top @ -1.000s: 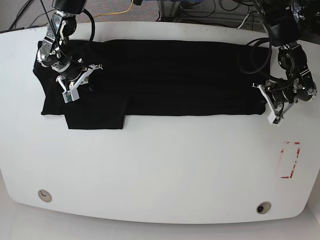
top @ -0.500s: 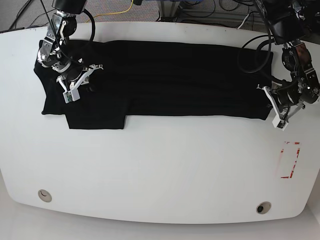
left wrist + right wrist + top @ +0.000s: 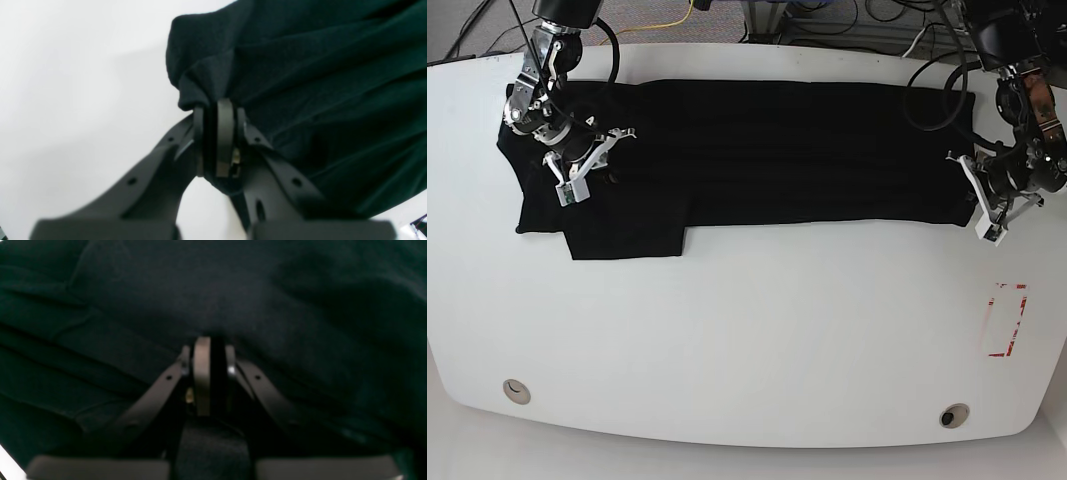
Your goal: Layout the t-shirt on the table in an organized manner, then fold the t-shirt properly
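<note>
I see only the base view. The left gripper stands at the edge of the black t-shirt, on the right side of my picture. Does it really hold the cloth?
Observer: Yes. In the left wrist view the left gripper is shut on a bunched corner of the black soft cloth t-shirt, and the cloth is pinched between its pads.
Operator: Is the white table visible under that corner?
Observer: Yes, the smooth white table shows bare beside the pinched corner.
Operator: And the right gripper?
Observer: In the right wrist view the right gripper is also shut on cloth, and dark fabric fills nearly the whole picture.
</note>
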{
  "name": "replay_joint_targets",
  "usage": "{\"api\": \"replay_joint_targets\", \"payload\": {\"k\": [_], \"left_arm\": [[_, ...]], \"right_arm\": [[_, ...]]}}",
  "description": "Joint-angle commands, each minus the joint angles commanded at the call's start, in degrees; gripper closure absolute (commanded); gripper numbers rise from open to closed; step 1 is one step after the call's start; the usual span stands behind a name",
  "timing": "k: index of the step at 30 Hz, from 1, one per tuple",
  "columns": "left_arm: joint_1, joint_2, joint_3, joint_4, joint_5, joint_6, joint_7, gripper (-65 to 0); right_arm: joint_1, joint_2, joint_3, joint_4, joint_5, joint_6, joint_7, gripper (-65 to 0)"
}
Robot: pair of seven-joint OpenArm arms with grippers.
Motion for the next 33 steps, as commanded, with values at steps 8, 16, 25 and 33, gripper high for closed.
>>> {"api": "replay_joint_targets", "payload": {"k": [8,16,25,33], "left_arm": [[0.7,-0.79,-0.18,0.09,0.0,0.0,0.0,-17.1],[2.9,-0.79,-2.02,4.66,-0.09,0.0,0.0,-21.0],[2.46,-0.62,-2.02,4.84,0.0,0.0,1.93,-21.4],[-0.88,-0.7,-2.02,1.41,0.18,0.0,1.76,-21.7]], "right_arm": [[0.09,0.0,0.0,0.0,0.0,0.0,0.0,-5.9],[0.09,0.0,0.0,0.0,0.0,0.0,-0.09,-5.9],[0.44,0.0,0.0,0.0,0.0,0.0,-0.09,-5.9],[0.44,-0.09,0.0,0.0,0.0,0.0,-0.09,-5.9]]}}
